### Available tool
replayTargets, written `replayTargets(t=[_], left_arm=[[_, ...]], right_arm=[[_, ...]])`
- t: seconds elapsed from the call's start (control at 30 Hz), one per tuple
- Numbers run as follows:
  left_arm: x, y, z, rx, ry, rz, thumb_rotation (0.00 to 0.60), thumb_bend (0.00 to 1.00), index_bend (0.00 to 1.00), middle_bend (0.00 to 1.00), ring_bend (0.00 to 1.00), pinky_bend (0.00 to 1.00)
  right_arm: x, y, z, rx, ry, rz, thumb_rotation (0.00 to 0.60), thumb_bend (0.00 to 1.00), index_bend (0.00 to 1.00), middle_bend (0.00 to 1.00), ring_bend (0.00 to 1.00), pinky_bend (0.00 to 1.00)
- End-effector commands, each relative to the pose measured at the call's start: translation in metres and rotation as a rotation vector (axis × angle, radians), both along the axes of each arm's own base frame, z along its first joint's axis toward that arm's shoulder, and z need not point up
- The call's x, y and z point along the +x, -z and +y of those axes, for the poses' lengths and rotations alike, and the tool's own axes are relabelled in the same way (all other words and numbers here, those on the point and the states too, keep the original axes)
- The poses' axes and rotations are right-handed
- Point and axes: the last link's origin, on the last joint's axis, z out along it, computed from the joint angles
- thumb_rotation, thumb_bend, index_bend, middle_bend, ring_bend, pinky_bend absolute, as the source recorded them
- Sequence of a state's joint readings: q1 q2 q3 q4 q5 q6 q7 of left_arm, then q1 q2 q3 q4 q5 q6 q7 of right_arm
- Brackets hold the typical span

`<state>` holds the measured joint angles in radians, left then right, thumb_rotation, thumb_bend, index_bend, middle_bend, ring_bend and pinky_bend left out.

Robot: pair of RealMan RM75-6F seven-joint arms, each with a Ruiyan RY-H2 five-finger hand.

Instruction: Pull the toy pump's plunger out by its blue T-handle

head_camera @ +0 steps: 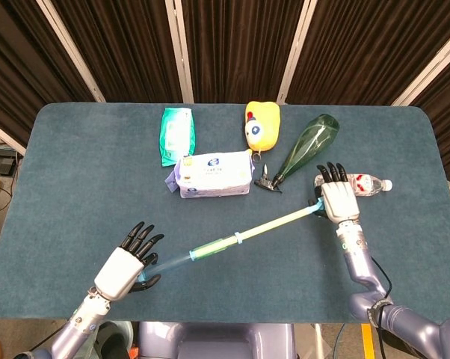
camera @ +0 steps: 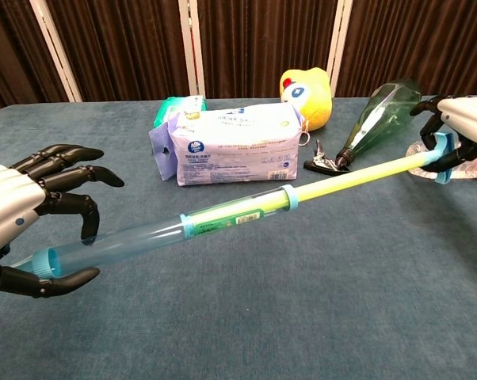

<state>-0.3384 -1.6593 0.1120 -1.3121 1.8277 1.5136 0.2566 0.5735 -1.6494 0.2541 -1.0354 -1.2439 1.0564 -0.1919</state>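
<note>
The toy pump lies slanted above the table, its clear blue tube [head_camera: 210,248] [camera: 143,242] low on the left. My left hand [head_camera: 124,265] [camera: 17,218] grips the tube's capped end between thumb and fingers. The yellow plunger rod [head_camera: 277,222] [camera: 357,178] sticks far out of the tube toward the right. My right hand [head_camera: 337,200] [camera: 467,127] holds the blue T-handle [head_camera: 317,206] [camera: 443,152] at the rod's end, fingers wrapped round it. Inside the tube, the plunger's piston sits well short of the blue collar [camera: 290,198].
Behind the pump lie a white-and-purple wipes pack [head_camera: 212,172], a green pack [head_camera: 177,134], a yellow duck toy [head_camera: 262,126] and a green spray bottle [head_camera: 307,146] on its side. A water bottle [head_camera: 367,183] lies just beyond my right hand.
</note>
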Motion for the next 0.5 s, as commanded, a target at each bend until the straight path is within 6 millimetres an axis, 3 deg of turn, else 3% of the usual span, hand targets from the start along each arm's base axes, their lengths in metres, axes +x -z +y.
replayTargets(t=[0.03,0.5], left_arm=[[-0.003,-0.003,-0.001,0.002,-0.002,0.005,0.6,0.42,0.64,0.18,0.03,0.0],[-0.016,-0.021,-0.019,-0.011,-0.012,-0.009,0.6,0.42,0.65,0.18,0.03,0.0]], right_arm=[[-0.001,-0.003,-0.003,-0.008,0.006,0.002,0.6,0.43,0.87,0.15,0.0,0.0],[-0.009,-0.019,-0.03,-0.061,0.075,0.005,0.6,0.43,0.87,0.16,0.0,0.0]])
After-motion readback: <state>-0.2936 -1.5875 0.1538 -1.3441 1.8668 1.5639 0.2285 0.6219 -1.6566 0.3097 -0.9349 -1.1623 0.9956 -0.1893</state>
